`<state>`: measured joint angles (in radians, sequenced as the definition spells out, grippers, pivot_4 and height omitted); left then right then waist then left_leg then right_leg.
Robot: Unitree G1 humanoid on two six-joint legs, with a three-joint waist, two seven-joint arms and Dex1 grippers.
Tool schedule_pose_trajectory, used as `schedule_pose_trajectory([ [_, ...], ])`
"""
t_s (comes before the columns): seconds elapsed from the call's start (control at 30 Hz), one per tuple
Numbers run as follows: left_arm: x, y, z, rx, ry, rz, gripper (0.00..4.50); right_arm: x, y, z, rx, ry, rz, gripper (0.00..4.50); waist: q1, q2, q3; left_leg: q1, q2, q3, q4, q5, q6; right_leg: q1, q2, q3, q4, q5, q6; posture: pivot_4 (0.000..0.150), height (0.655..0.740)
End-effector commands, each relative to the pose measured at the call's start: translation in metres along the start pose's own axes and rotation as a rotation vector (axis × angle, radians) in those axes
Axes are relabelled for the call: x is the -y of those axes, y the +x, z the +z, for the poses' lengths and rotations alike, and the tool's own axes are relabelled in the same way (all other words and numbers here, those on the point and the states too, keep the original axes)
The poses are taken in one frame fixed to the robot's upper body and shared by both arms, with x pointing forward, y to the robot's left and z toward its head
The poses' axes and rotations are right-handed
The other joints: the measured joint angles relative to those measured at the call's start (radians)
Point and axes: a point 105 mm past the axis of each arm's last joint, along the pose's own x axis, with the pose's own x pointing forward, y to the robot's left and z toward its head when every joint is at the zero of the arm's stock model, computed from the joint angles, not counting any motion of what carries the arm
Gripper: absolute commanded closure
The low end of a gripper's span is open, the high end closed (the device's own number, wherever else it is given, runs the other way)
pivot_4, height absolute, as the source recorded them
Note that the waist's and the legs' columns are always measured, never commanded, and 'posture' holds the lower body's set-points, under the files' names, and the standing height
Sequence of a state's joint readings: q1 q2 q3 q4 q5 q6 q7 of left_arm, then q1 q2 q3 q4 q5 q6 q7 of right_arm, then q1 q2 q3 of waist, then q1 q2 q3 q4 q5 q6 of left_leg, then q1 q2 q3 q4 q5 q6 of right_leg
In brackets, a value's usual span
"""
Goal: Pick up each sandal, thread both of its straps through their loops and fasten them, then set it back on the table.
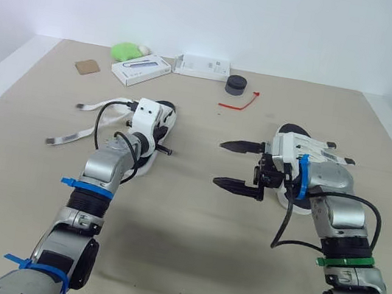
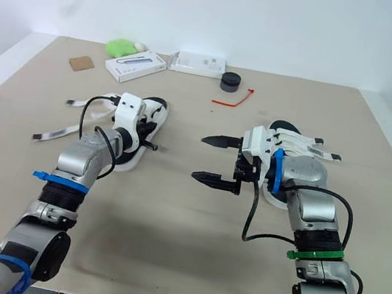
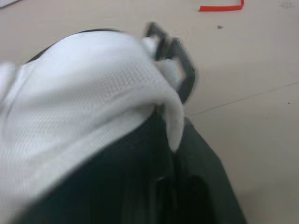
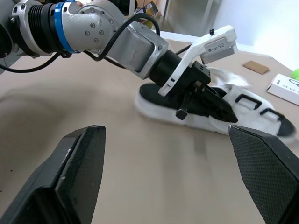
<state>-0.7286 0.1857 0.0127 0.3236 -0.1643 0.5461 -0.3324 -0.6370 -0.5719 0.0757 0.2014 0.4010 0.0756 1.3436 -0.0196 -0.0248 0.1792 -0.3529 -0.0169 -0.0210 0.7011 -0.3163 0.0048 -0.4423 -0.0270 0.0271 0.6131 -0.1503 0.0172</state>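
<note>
Surface: beige table [image 1: 167, 232], with a white wall [image 1: 218, 9] behind its far edge.
Far edge: green lump [image 1: 127, 51], white box [image 1: 141, 70], black puck [image 1: 235, 85], red tie [image 1: 239, 103].
Left sandal [image 1: 169, 117]: left of centre, with its straps [image 1: 71, 136] lying loose toward the left edge.
Left gripper [image 4: 217, 108]: pressed onto the left sandal; its grip cannot be told.
Right sandal [image 2: 297, 142]: right of centre.
Right gripper [image 1: 220, 163]: spread wide and holding nothing, above bare table between the sandals.

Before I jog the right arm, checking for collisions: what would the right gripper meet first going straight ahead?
Likely the left gripper, down at the left sandal, across bare table; the right gripper is open. Depth unclear.
</note>
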Motion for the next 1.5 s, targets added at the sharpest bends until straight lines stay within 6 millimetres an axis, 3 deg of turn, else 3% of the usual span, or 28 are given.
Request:
schedule_pose_trajectory([
  [0.03,0.019,-0.017,0.029,0.146,0.192,-0.215,4.47,0.009,-0.003,0.017,0.032,-0.062,-0.026,0.00,-0.001,0.000,0.000,0.000,0.000,0.000,0.000,0.000,0.000,0.000,0.000,0.000,0.000,0.000,0.000,0.150,0.7400],
  [0.2,0.044,-0.068,0.021,0.203,0.413,-0.577,4.47,0.011,-0.004,0.024,0.047,-0.072,-0.021,0.00,-0.004,0.000,0.000,-0.001,0.002,0.001,0.000,-0.001,-0.001,-0.002,0.001,0.000,0.000,0.000,-0.001,0.150,0.7400],
  [0.33,0.055,-0.118,-0.009,0.138,0.658,-0.870,4.47,0.009,-0.007,0.027,0.054,-0.064,-0.003,0.00,-0.001,0.000,0.000,-0.001,0.004,0.002,0.000,-0.002,-0.003,-0.003,0.001,-0.001,0.000,-0.002,-0.003,0.150,0.7400],
  [0.47,0.053,-0.141,-0.041,0.051,0.901,-1.058,4.47,0.002,-0.009,0.023,0.044,-0.054,0.032,0.00,0.001,0.000,0.000,-0.002,0.004,0.001,0.000,-0.002,-0.002,-0.002,0.001,-0.003,-0.001,-0.002,-0.004,0.150,0.7400],
  [0.63,0.055,-0.137,-0.048,0.072,0.970,-1.098,4.47,-0.002,-0.009,0.022,0.042,-0.045,0.043,0.00,0.002,0.000,0.000,-0.001,0.004,0.002,0.000,-0.002,-0.001,-0.001,0.001,-0.003,-0.001,-0.002,-0.003,0.150,0.7400],
  [0.77,0.070,-0.135,-0.043,0.164,0.975,-1.131,4.47,-0.006,-0.008,0.021,0.041,-0.039,0.040,0.00,0.001,0.000,0.000,-0.001,0.004,0.002,0.000,-0.002,-0.001,-0.001,0.001,-0.003,-0.001,-0.002,-0.003,0.150,0.7400],
  [0.87,0.075,-0.140,-0.050,0.174,1.051,-1.190,4.47,-0.008,-0.009,0.020,0.034,-0.039,0.035,0.00,0.001,0.000,0.000,-0.001,0.004,0.002,0.000,-0.003,0.001,-0.001,0.002,-0.003,-0.001,-0.002,-0.003,0.150,0.7400],
  [1.03,0.073,-0.139,-0.051,0.166,1.024,-1.188,4.47,-0.007,-0.010,0.022,0.032,-0.039,0.028,0.00,0.000,0.000,0.000,-0.001,0.005,0.002,0.000,-0.003,0.001,-0.001,0.003,-0.003,-0.001,-0.002,-0.004,0.150,0.7400],
  [1.23,0.074,-0.127,-0.039,0.163,0.833,-1.068,4.47,-0.008,-0.009,0.022,0.028,-0.041,0.029,0.00,-0.001,0.000,0.000,0.000,0.005,0.002,0.000,-0.003,0.001,-0.001,0.003,-0.003,0.000,-0.002,-0.003,0.150,0.7400],
  [1.5,0.082,-0.125,-0.037,0.160,0.823,-1.065,4.47,-0.008,-0.008,0.022,0.024,-0.041,0.034,0.00,-0.001,0.000,0.000,0.000,0.006,0.002,0.001,-0.003,0.001,-0.001,0.004,-0.003,0.000,-0.003,-0.003,0.150,0.7400],
])
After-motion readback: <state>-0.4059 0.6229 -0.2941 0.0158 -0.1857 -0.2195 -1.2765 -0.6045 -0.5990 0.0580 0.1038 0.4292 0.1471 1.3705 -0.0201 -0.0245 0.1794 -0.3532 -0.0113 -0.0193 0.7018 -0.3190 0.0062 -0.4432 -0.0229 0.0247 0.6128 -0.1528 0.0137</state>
